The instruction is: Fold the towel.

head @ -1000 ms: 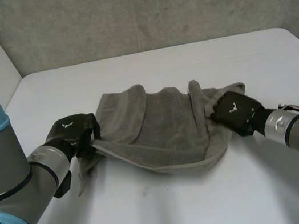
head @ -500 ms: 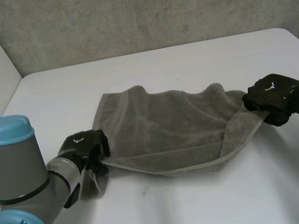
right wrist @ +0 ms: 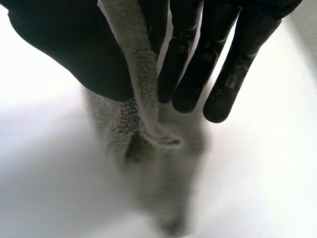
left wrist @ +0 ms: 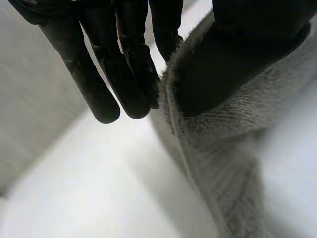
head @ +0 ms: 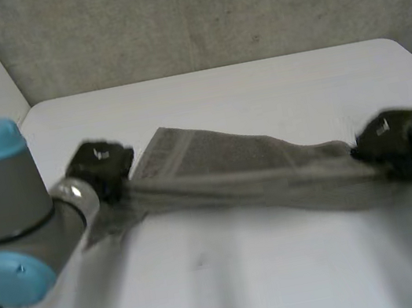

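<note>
A grey towel [head: 240,168] is stretched taut into a long band between my two hands, above the white table [head: 236,276]. My left hand [head: 100,166] holds its left end; in the left wrist view the towel [left wrist: 233,129] is pinched between the thumb [left wrist: 237,54] and the straight fingers [left wrist: 124,74]. My right hand [head: 391,139] holds the right end; in the right wrist view a fold of towel [right wrist: 138,89] runs between the thumb [right wrist: 69,44] and the fingers [right wrist: 208,59], and the rest hangs below the palm.
A grey wall [head: 205,10] stands behind the table's far edge. My left arm [head: 10,220] with its blue caps fills the near left corner. Bare table lies in front of and behind the towel.
Both hands have pulled apart, the right one far to the right. The towel has gone from a sagging spread sheet to a narrow, tight band.
</note>
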`<state>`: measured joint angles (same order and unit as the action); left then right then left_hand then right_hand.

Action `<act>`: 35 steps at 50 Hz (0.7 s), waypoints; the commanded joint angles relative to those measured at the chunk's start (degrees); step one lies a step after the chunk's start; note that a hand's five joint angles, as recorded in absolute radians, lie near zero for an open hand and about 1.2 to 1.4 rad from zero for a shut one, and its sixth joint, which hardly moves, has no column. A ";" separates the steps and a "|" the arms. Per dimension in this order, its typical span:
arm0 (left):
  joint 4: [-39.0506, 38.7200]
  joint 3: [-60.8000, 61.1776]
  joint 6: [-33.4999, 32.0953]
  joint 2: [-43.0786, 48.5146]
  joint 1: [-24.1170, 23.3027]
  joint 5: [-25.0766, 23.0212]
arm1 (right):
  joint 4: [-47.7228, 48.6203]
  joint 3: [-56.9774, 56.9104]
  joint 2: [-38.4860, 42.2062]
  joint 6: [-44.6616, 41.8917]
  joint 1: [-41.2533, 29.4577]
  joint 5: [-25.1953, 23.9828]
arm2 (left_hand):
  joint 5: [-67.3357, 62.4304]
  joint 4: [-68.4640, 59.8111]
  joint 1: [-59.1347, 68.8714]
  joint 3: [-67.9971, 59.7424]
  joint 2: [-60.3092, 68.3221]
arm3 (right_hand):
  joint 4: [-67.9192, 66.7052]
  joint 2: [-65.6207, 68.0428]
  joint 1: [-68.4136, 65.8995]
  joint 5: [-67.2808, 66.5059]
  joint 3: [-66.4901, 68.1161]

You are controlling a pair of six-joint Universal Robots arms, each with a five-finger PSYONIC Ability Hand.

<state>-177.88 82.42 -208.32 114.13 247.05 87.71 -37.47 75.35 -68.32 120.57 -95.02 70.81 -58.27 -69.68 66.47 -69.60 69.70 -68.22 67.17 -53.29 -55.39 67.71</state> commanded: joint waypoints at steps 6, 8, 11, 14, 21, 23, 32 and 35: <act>-1.07 -44.01 -3.32 6.99 0.01 4.13 | 41.16 -20.07 0.20 19.52 -7.29 3.72 | -11.73 -10.32 13.53 -10.40 10.30 | -11.78 12.83 -26.71 -14.61 12.29; -2.99 -50.76 -0.18 7.25 0.36 4.57 | 47.91 -17.45 -2.43 23.55 -7.20 3.72 | -11.73 -10.32 13.53 -10.40 10.30 | -11.78 12.83 -26.71 -14.61 12.29; -3.35 -51.31 1.95 7.16 0.80 4.48 | 47.57 -16.37 -2.79 23.74 -7.11 3.72 | -11.73 -10.32 13.53 -10.40 10.30 | -11.78 12.83 -26.71 -14.61 12.29; -3.18 -49.46 5.64 7.16 1.59 4.22 | 45.64 -13.74 -2.88 23.57 -7.29 3.46 | -11.73 -10.32 13.53 -10.40 10.30 | -11.78 12.83 -26.71 -14.61 12.29; -2.91 -28.07 8.46 6.63 2.99 3.52 | 38.18 -7.07 0.63 22.43 -7.55 1.96 | -11.73 -10.32 13.53 -10.40 10.30 | -11.78 12.83 -26.71 -14.61 12.29; -3.09 -22.80 8.46 6.63 3.08 3.43 | 37.56 -5.40 2.03 21.99 -8.16 1.70 | -11.73 -10.32 13.53 -10.40 10.30 | -11.78 12.83 -26.71 -14.61 12.29; -3.97 -1.93 8.46 7.34 2.82 2.82 | 27.12 2.60 11.44 16.19 -9.83 1.70 | -11.73 -10.32 13.53 -10.40 10.30 | -11.78 12.83 -26.71 -14.61 12.29; -4.67 1.15 8.46 6.81 2.56 2.81 | 22.63 3.40 11.19 16.09 -9.40 1.26 | -11.73 -10.32 13.53 -10.40 10.30 | -2.17 3.22 -17.10 -5.00 2.68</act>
<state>-181.64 75.79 -199.75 121.33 250.06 90.75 -6.51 76.32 -59.13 138.89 -104.65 72.26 -58.86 -69.76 67.04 -69.64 69.73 -68.29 67.17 -53.29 -55.88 67.71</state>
